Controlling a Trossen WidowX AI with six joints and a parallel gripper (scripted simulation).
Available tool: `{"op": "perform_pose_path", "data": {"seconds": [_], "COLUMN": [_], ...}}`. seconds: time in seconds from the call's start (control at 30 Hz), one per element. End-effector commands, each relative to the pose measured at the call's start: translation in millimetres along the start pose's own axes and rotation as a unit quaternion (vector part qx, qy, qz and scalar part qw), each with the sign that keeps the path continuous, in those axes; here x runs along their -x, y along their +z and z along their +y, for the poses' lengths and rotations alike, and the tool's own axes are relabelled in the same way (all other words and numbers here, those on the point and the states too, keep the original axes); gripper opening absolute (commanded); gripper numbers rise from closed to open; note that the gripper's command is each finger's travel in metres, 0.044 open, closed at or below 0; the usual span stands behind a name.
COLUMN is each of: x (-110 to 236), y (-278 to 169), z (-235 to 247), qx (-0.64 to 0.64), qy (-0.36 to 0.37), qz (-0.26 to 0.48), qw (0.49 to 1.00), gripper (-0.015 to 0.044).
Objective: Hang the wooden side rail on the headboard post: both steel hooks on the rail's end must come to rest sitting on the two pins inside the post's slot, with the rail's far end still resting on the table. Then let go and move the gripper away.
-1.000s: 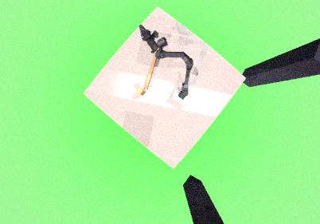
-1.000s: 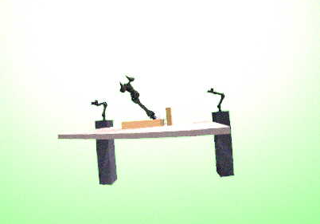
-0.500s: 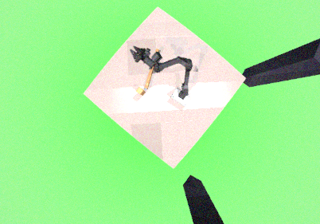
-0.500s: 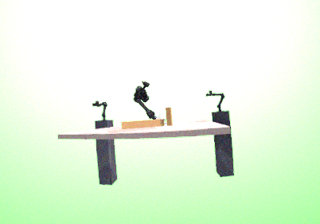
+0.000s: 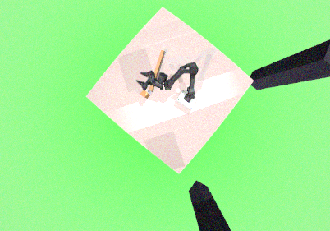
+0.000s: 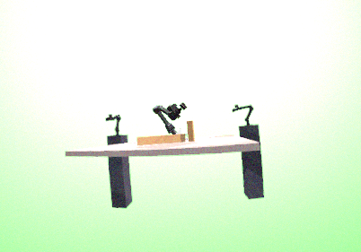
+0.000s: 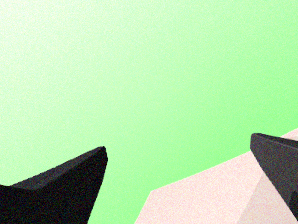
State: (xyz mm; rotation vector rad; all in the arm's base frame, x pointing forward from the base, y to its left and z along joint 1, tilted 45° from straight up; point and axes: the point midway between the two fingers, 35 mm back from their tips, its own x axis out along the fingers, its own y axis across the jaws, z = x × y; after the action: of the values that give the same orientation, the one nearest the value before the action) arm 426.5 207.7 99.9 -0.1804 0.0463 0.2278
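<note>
The side rail (image 6: 160, 140) lies flat on the bench (image 6: 112, 152), its right end meeting the upright headboard post (image 6: 190, 130). Above them hangs the end effector (image 6: 181, 107), wide open and empty, apart from both.

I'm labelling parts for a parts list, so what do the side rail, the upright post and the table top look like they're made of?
Side rail: looks like wood, an even orange-tan, matte, no grain visible at this size. Post: the same tan tone, so likely wood too. Table top: pale pinkish slab, smooth and matte; material unclear, perhaps laminate or painted board. The steel hooks are too small to judge.
</note>
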Motion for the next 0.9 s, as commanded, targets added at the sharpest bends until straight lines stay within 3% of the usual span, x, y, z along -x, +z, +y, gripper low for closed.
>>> {"op": "perform_pose_path", "data": {"seconds": [0.0, 0.33, 0.6, 0.87], "x": [31.8, 113.5, 185.5, 191.9], "y": [-36.6, -94.3, -149.7, -153.0], "z": [6.6, 5.7, -38.2, -42.6], "qx": [0.059, 0.21, 0.336, 0.347], "qy": [0.002, 0.022, 0.016, 0.015], "qz": [0.043, 0.117, 0.226, 0.235], "qw": [0.997, 0.971, 0.914, 0.908], "gripper": [0.044, 0.044, 0.044, 0.044]}}
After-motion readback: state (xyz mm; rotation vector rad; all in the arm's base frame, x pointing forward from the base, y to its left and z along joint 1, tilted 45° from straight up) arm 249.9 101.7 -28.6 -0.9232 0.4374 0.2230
